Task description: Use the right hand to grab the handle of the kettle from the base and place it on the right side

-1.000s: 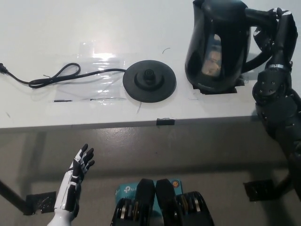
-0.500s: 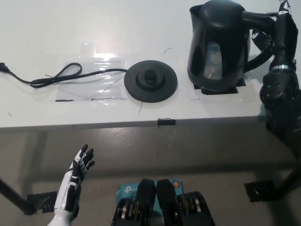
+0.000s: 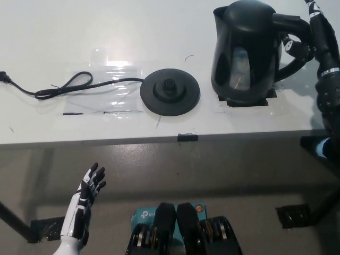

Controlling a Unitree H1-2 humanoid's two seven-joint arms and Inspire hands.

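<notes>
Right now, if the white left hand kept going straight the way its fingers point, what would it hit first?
The left hand is open below the table, pointing up and slightly right. Its line probably meets the table's front edge first, though depth is unclear from this view.

The kettle [image 3: 245, 53] stands on the table [image 3: 53, 32] just right of the base [image 3: 169, 90], with the right hand [image 3: 313, 37] at its handle [image 3: 295, 42]. The power cord [image 3: 64, 85] runs left from the base. The left hand [image 3: 87, 194] hangs below the table's front edge.

1 head camera looks steeply down from above onto the white table [image 3: 64, 32] edge and the floor [image 3: 228, 175] beneath.
</notes>
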